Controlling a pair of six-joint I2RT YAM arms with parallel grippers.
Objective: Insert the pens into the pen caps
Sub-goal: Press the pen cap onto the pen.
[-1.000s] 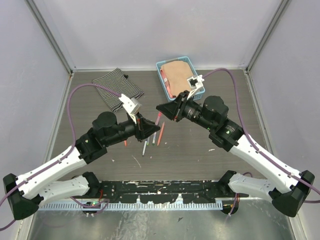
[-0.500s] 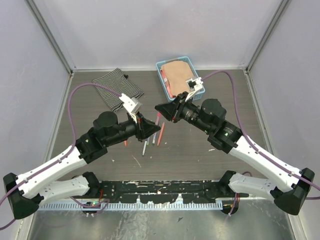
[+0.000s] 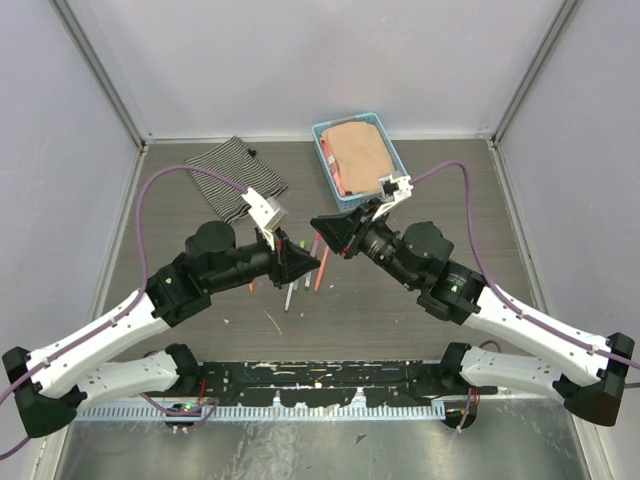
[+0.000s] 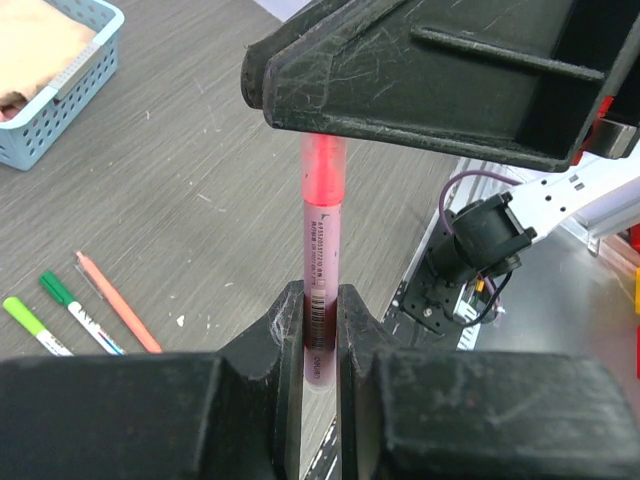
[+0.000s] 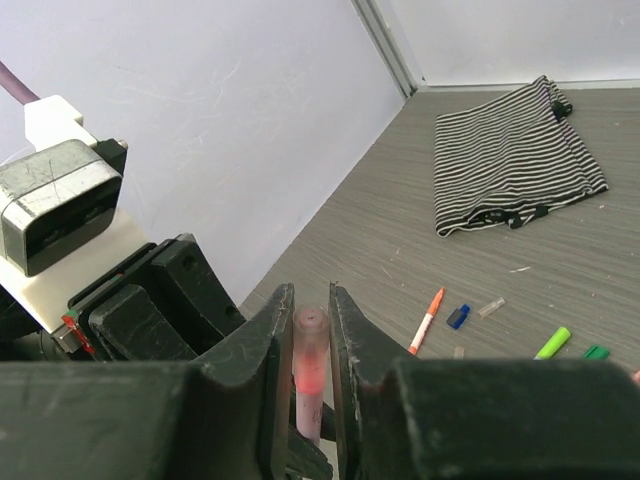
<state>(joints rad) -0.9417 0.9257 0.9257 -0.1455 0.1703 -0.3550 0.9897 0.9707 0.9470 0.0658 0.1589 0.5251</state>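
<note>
Pen (image 4: pixel 322 260), pink, mid-air: left gripper (image 4: pixel 320 325) clamped on barrel, right gripper (image 5: pixel 311 300) closed on its red cap (image 5: pixel 311 362), seemingly seating it. Outstanding, I judge: orange pen (image 4: pixel 118 303), green-ended pen (image 4: pixel 62 295), loose blue cap (image 5: pixel 458 316) lying on table (image 4: pixel 200 150)

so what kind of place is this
Probably a robot lab test cell: plain white enclosure walls, left arm and right arm bolted to the table, props like a striped cloth and blue basket.

Basket (image 3: pixel 321 140) right of cloth (image 3: pixel 235 175), pens (image 3: pixel 321 275) nearer
</note>
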